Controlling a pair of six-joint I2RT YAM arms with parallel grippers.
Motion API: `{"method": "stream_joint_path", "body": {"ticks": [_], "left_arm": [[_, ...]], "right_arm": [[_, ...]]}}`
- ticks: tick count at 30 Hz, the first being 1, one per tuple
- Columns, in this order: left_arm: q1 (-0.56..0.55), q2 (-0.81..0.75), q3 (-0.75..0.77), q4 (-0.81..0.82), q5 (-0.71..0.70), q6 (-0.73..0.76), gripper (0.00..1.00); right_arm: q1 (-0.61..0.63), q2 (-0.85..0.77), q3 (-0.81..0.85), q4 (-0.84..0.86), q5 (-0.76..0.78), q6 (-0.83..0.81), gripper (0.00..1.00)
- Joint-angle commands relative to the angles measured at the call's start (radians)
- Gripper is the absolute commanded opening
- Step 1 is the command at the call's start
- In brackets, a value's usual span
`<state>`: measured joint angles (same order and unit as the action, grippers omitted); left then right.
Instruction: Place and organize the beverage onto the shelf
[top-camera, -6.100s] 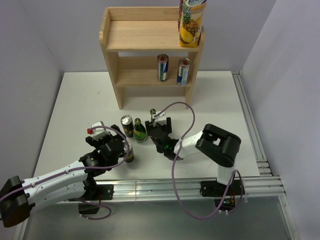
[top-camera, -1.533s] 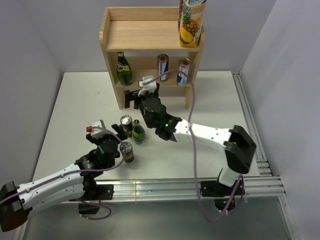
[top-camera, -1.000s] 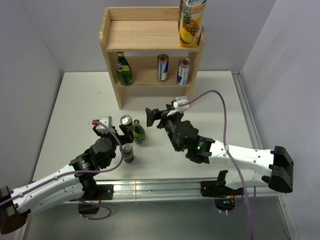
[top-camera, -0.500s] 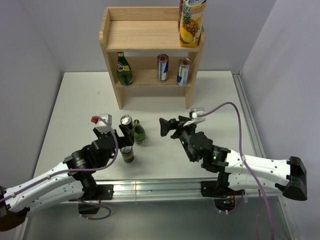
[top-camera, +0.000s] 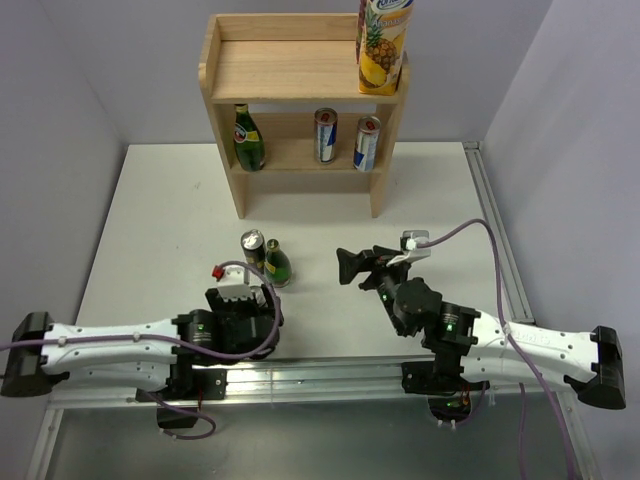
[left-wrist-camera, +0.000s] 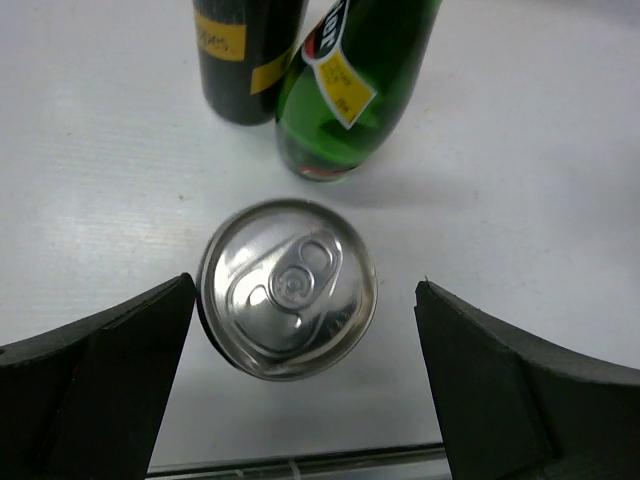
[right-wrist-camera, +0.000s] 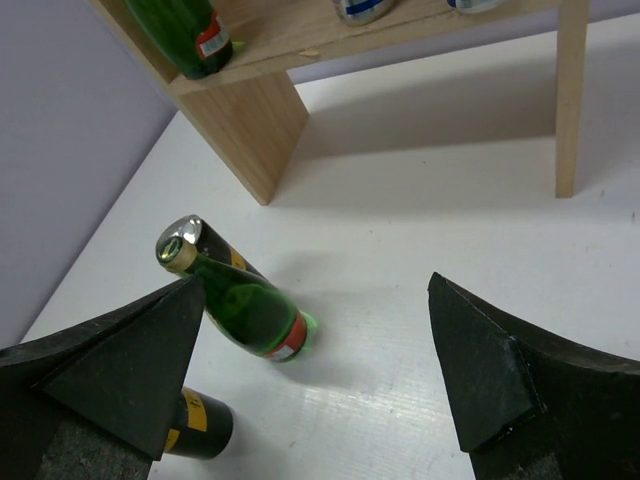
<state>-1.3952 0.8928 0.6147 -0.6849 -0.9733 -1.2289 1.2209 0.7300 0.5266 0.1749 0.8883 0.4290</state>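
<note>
The wooden shelf (top-camera: 300, 70) stands at the back. A pineapple juice carton (top-camera: 384, 45) is on its top board. A green bottle (top-camera: 249, 138) and two cans (top-camera: 326, 135) stand on the lower tier. On the table stand a second green bottle (top-camera: 277, 264), a dark can (top-camera: 252, 244) and another dark can (left-wrist-camera: 288, 288). My left gripper (top-camera: 250, 302) hangs open over that can, whose silver top lies between the fingers (left-wrist-camera: 100, 380); the top view hides it. My right gripper (top-camera: 358, 266) is open and empty, right of the table bottle (right-wrist-camera: 245, 300).
The shelf's left side panel (right-wrist-camera: 250, 130) and a thin right post (right-wrist-camera: 570, 100) rise ahead of my right gripper. A metal rail (top-camera: 500, 260) runs along the table's right edge and another along the near edge. Purple walls close in on three sides.
My right gripper has pulled back from the shelf to the table's right, empty, with a green bottle now on the lower tier. My left gripper has moved over the nearest can.
</note>
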Motion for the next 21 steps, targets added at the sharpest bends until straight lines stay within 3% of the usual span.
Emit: {"method": "stream_joint_path", "body": {"ticks": [1, 11, 21], "left_arm": [[-0.063, 0.115, 0.068, -0.250, -0.152, -0.378, 0.99], [-0.134, 0.363, 0.075, -0.577, -0.254, -1.026, 0.99], [-0.153, 0.570, 0.102, -0.489, -0.329, -1.040, 0.99]], "right_arm": [[0.009, -0.044, -0.019, -0.026, 0.038, 0.039, 1.00], [0.009, -0.086, -0.054, -0.043, 0.050, 0.051, 1.00], [0.011, -0.081, -0.068, -0.035, 0.046, 0.060, 1.00]]}}
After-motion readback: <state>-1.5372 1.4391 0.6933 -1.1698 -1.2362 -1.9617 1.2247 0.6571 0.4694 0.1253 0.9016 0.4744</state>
